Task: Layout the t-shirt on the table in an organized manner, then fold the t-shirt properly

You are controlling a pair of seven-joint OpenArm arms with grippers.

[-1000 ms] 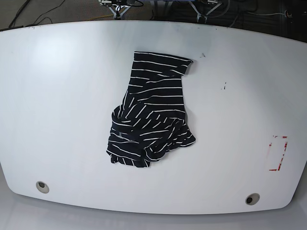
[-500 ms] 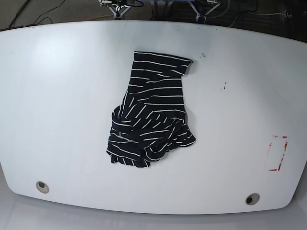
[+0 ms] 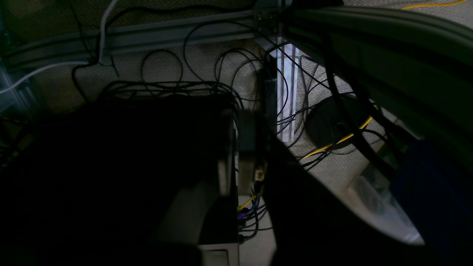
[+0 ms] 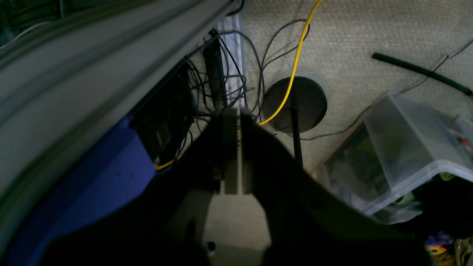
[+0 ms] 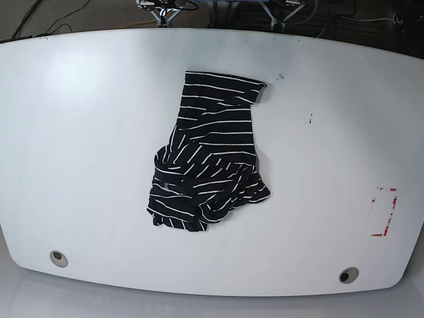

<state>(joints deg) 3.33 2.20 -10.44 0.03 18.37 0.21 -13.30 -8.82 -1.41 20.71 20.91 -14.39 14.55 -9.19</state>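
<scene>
Base view shows the striped t-shirt (image 5: 209,159) bunched mid-surface (image 5: 86,132), its near end crumpled, its far end flatter. Both wrist cameras look at floor cables; my left gripper (image 3: 236,155) and right gripper (image 4: 232,147) are closed, empty. I'd judge: pinch near corners, spread outward first.

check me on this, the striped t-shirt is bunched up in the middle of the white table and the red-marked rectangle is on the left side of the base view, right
Not quite. The t-shirt does lie bunched up mid-table, but the base view shows the red-marked rectangle near the right edge, not the left.
</scene>
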